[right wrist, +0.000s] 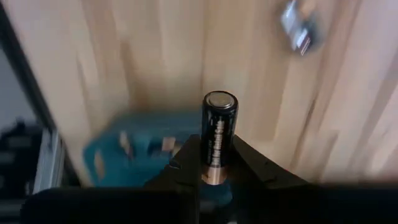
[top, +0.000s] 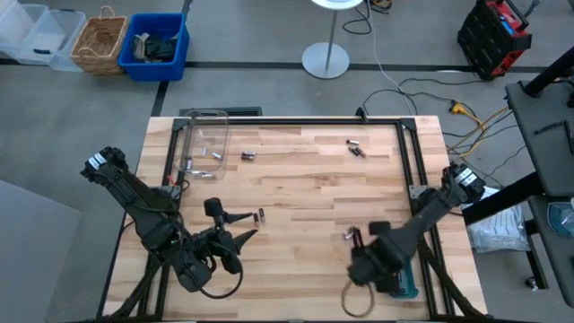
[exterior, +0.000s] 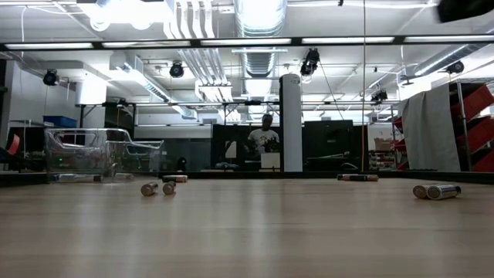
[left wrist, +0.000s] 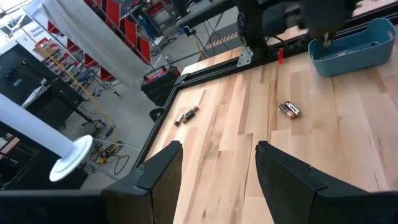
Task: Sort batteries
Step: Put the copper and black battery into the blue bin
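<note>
Right gripper point(right wrist: 211, 163) grips battery point(right wrist: 219, 137) over tray point(right wrist: 134, 149)

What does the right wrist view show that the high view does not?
Only the right wrist view shows the right gripper shut on a battery standing up between its fingers, above the teal tray. Only the high view shows the whole table, the left gripper open near its front left, the clear box at the back left, and scattered batteries. Both show the tray and wooden tabletop.
</note>
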Controlling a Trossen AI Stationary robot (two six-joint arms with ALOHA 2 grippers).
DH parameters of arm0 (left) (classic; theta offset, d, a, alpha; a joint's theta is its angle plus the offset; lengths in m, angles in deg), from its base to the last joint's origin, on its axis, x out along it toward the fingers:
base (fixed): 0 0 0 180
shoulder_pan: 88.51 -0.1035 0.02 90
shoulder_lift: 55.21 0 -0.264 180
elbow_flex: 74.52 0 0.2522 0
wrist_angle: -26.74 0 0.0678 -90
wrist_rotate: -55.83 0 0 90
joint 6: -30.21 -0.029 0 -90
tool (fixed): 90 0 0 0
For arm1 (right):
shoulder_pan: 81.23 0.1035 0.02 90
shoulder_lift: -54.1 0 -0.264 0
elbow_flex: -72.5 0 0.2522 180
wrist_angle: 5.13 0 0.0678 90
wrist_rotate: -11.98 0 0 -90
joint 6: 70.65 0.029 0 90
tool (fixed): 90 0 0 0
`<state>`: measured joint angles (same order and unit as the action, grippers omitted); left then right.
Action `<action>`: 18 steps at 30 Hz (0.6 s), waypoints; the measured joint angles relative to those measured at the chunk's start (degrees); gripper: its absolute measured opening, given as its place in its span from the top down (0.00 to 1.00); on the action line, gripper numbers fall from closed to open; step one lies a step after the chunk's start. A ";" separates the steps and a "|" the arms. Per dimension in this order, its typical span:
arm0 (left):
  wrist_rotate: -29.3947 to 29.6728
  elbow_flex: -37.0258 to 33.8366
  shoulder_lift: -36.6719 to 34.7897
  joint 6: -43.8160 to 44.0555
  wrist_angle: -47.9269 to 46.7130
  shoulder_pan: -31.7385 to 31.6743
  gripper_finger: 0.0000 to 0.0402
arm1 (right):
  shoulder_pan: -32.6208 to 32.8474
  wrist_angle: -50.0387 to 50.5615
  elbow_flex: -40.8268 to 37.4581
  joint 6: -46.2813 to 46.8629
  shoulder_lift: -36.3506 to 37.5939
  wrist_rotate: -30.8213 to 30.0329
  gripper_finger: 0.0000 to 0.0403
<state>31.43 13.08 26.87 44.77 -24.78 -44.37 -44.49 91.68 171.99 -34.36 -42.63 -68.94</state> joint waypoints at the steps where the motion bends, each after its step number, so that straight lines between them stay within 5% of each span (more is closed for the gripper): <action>1: 0.00 0.00 0.00 0.03 0.00 0.00 0.55 | 1.46 0.68 -0.38 0.42 0.02 1.54 0.89; 8: 0.00 -0.04 0.00 0.03 -0.09 0.00 0.55 | 10.46 0.65 -3.36 5.54 0.09 8.21 0.88; 18: 0.00 -0.04 0.00 0.60 -0.07 0.00 0.55 | 13.73 0.21 -9.22 10.66 0.16 5.98 0.84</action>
<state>31.43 13.04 26.87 45.37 -24.85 -44.37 -30.76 91.89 162.76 -23.70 -42.48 -62.96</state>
